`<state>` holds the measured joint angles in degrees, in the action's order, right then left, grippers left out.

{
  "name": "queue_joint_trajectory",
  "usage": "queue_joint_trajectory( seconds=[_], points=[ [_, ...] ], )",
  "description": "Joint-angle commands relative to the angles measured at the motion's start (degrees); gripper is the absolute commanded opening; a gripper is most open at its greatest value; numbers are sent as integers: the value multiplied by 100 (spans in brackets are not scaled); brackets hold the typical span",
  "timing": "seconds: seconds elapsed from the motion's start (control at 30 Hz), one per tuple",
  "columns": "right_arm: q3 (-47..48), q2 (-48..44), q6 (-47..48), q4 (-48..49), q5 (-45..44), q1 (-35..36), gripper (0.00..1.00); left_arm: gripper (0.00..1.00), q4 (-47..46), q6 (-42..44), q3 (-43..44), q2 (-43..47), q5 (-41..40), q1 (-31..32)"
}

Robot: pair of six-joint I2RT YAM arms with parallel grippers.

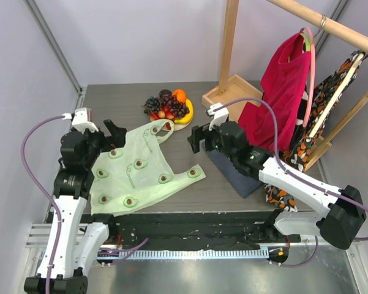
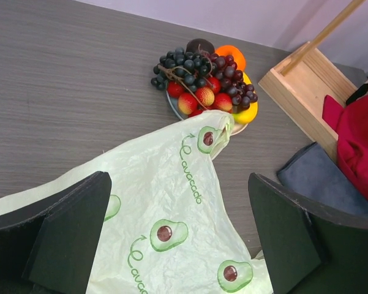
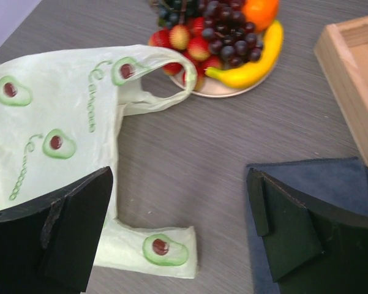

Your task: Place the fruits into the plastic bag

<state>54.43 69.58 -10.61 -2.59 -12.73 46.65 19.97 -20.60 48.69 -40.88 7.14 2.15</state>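
The fruits (image 1: pixel 169 105) are piled on a small plate (image 3: pixel 220 92) at the back of the table: dark grapes (image 2: pixel 196 67), red strawberries (image 2: pixel 199 98), an orange (image 2: pixel 229 56) and a yellow banana (image 3: pixel 251 64). The pale green plastic bag (image 1: pixel 135 171) with avocado prints lies flat in front of them. One handle loop (image 3: pixel 165 67) touches the plate, and the other handle (image 3: pixel 150 248) lies flat to the right. My left gripper (image 1: pixel 107 139) hovers open over the bag's left part (image 2: pixel 171 208). My right gripper (image 1: pixel 197 138) is open above bare table beside the flat handle. Neither holds anything.
A dark blue cloth (image 1: pixel 236 171) lies under the right arm. Behind it stands a wooden rack with a box base (image 1: pixel 232 92), a red cloth (image 1: pixel 285 92) and a patterned cloth (image 1: pixel 330 104) hanging from it. Grey walls close in the left and back.
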Motion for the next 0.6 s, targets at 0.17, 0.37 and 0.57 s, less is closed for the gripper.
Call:
queue_joint_trajectory(
  seconds=[0.17,0.37,0.57],
  points=[
    [-91,-313,-292,548,1053,-1448,98,96,464,100,369,-692,-1405,1250],
    [76,-218,-512,1172,1403,-1844,96,94,578,-225,501,-1412,-2830,3164],
    [191,-85,-626,1235,1511,-1906,96,92,684,-488,1002,-2854,-3413,4047]
  ],
)
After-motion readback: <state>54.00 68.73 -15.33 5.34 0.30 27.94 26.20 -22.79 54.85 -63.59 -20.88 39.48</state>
